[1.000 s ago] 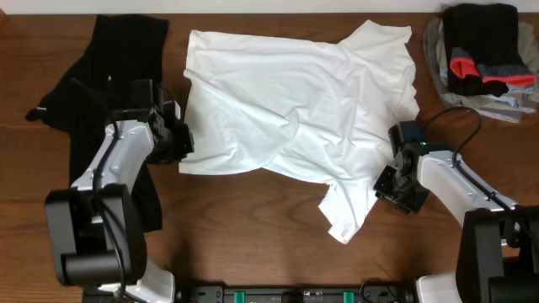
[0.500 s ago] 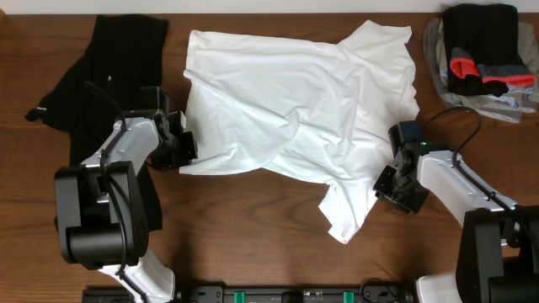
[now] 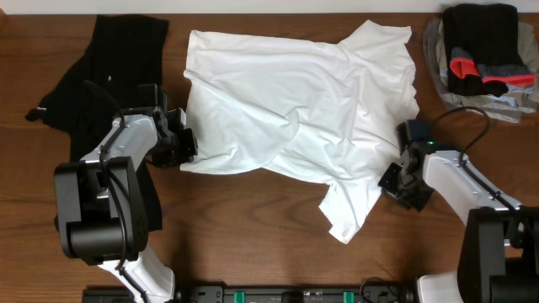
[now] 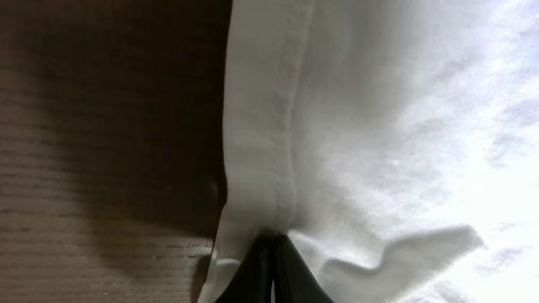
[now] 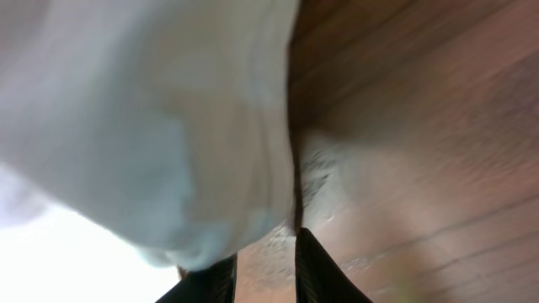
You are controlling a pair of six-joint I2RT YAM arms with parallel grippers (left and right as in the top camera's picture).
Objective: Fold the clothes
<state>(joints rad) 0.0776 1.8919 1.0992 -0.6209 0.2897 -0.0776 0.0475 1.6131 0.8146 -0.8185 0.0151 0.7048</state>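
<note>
Two pincers sit at opposite edges of the white T-shirt [image 3: 295,101], which lies spread out and wrinkled across the middle of the wooden tabletop [image 3: 253,244].

The left pincer [image 3: 187,143] is at the shirt's side edge, low against the wood. Seen from the left wrist, this pincer [image 4: 271,244] is closed, its dark tips pressed together on the stitched hem [image 4: 282,126]. The cloth puckers just ahead of the tips, the bulk of the shirt spreads off to one side, and bare tabletop lies on the other.

The right pincer [image 3: 389,179] is at the opposite edge of the shirt. From the right wrist, this pincer [image 5: 264,248] stands with its fingers [image 5: 324,269] somewhat apart, and bare wood shows in the gap between them. The shirt's edge bulges up just ahead of and beside one finger, but no cloth can be seen between the two. A loose flap of the shirt trails toward the robot beside this pincer.

Beyond the left pincer, away from the shirt, a long black garment [image 3: 109,59] lies loose under the left arm. Well beyond the right pincer, at the far corner, sits a pile of clothes [image 3: 484,50] in black, red and grey.
</note>
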